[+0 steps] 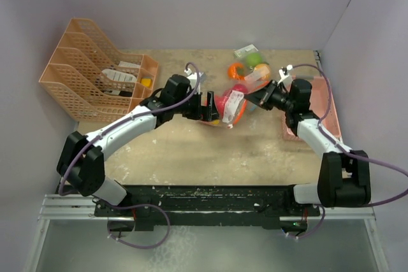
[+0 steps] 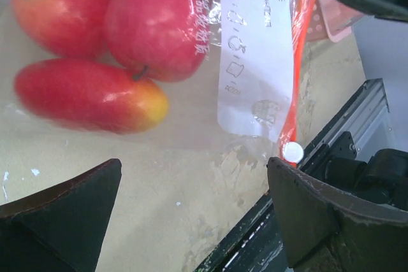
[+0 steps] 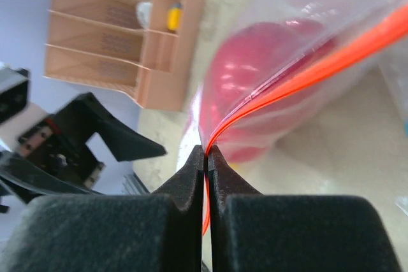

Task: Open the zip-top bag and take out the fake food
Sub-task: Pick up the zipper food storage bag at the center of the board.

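On my left wrist feed the zip-top bag (image 2: 191,125) shows a white label (image 2: 255,49). I can pick out "DATE"; the rest, and the white print on the film, I cannot read. Red fake food (image 2: 153,23) sits inside, cut off at the top of that view. The bag lies mid-desk (image 1: 191,151), partly hidden by both grippers from above. The left gripper (image 2: 194,170) has its fingers spread wide, the bag just ahead of them. The right gripper (image 3: 207,154) has its fingers pressed together, pinching the bag's orange zip strip (image 3: 306,74). More fruit (image 1: 245,68) lies near the desk's far edge.
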Robot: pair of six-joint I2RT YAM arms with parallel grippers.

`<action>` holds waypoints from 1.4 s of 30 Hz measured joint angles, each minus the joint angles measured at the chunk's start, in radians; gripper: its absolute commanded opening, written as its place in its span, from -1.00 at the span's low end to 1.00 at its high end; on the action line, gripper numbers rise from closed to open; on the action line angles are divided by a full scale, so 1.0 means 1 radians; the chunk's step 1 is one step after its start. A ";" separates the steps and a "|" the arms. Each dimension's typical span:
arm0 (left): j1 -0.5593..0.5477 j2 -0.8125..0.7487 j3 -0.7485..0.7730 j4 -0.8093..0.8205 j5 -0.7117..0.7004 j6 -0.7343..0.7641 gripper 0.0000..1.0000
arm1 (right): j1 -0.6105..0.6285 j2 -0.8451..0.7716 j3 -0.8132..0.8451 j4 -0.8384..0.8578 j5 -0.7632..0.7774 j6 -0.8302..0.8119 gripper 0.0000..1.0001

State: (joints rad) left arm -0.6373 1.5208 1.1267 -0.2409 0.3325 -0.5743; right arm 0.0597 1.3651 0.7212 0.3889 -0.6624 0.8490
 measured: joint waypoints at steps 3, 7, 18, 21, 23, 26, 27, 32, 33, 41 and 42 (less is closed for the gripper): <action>-0.031 -0.019 0.051 -0.031 -0.055 0.065 0.99 | 0.000 -0.022 0.083 -0.009 -0.011 0.051 -1.00; -0.071 -0.066 0.115 -0.051 -0.116 0.137 0.98 | 0.000 -0.031 0.163 -0.023 -0.010 0.128 -1.00; -0.211 -0.097 0.190 -0.069 -0.264 0.296 0.98 | 0.002 -0.050 0.295 -0.100 0.059 0.273 -1.00; -0.224 -0.098 0.190 -0.061 -0.294 0.311 0.98 | 0.003 -0.057 0.319 -0.108 0.077 0.305 -1.00; -0.230 -0.098 0.190 -0.056 -0.314 0.322 0.98 | 0.003 -0.058 0.338 -0.106 0.078 0.328 -1.00; -0.230 -0.098 0.190 -0.045 -0.340 0.333 0.98 | 0.003 -0.058 0.354 -0.104 0.078 0.359 -1.00; -0.230 -0.098 0.190 -0.035 -0.346 0.334 0.98 | 0.004 -0.058 0.357 -0.103 0.078 0.370 -1.00; -0.232 -0.098 0.190 0.041 -0.366 0.343 0.79 | 0.004 -0.065 0.357 -0.093 0.077 0.443 -1.00; -0.233 -0.097 0.190 0.057 -0.369 0.344 0.60 | 0.004 -0.067 0.357 -0.087 0.077 0.457 -1.00; -0.234 -0.052 0.244 0.092 -0.391 0.355 -0.97 | 0.005 -0.079 0.357 -0.068 0.069 0.511 -1.00; -0.234 -0.047 0.256 0.090 -0.391 0.358 -1.00 | 0.005 -0.079 0.357 -0.066 0.069 0.514 -1.00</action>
State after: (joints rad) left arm -0.8711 1.4742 1.3830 -0.1513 -0.0589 -0.2165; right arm 0.0650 1.2865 1.0786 0.3233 -0.5930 1.3628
